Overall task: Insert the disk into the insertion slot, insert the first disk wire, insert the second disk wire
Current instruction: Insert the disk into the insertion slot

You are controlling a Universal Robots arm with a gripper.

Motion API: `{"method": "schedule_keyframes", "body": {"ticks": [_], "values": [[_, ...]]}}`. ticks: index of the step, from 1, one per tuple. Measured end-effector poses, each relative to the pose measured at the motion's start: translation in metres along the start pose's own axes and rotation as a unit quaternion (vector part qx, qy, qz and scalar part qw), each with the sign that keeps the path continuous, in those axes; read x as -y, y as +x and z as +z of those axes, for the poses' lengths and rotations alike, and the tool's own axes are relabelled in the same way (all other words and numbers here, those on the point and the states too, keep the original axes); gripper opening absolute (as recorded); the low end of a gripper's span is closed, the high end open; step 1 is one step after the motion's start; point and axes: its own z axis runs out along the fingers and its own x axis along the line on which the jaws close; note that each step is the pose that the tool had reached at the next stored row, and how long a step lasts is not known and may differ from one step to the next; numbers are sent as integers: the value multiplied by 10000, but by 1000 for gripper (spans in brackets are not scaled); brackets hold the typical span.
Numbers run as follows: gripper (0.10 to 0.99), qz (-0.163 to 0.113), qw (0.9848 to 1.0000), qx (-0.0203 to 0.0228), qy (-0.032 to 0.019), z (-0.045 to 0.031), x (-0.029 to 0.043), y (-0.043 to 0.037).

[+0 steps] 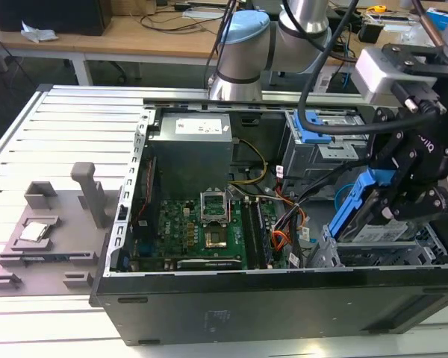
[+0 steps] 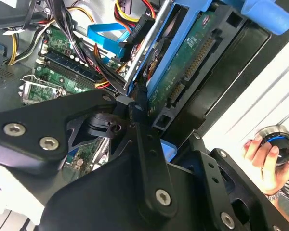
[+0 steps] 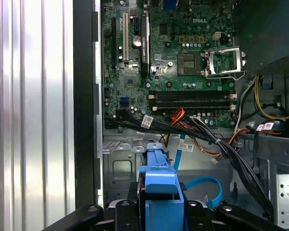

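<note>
Insertion slot: the insertion slot point(image 1: 330, 252) is a light-grey perforated drive cage. It sits in the near corner of the open computer case point(image 1: 231, 309), on the exterior view's right.
Disk: the disk point(image 1: 373, 233), in its blue carrier, hangs tilted just above that cage. Its low end is toward the slot and its high end toward the exterior view's right. Whether it touches the cage cannot be told.
Fingers: the gripper point(image 1: 390, 207) is clenched on the disk. In the first wrist view the black fingers point(image 3: 123, 211) flank the carrier, which sits tight between them.
Disk underside: the green circuit board point(image 2: 188, 53) lies just beside one finger in the second wrist view.
Second disk wire: the second disk wire point(image 3: 204, 180) is a light-blue loop lying loose on the case floor, just beyond the disk.
First disk wire: the first disk wire point(image 1: 281, 240) is an orange, red and black bundle lying loose between the cage and the motherboard point(image 1: 201, 231).
Far side: the power supply point(image 1: 190, 145) and a larger grey cage with a blue clip point(image 1: 312, 134) sit here.
Person: a hand point(image 2: 257, 151) rests on a round knob point(image 2: 275, 139) over the slatted table point(image 1: 60, 127), outside the case.
</note>
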Motion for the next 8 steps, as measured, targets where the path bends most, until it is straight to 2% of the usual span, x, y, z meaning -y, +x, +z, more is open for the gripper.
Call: {"method": "schedule_keyframes", "body": {"ticks": [4,5,7,8], "values": [[365,1,10000,-4,-1,3,-1,2],[435,0,10000,0,0,4,0,1],[435,0,10000,1,0,6,0,1],[502,0,10000,0,0,6,0,1]]}}
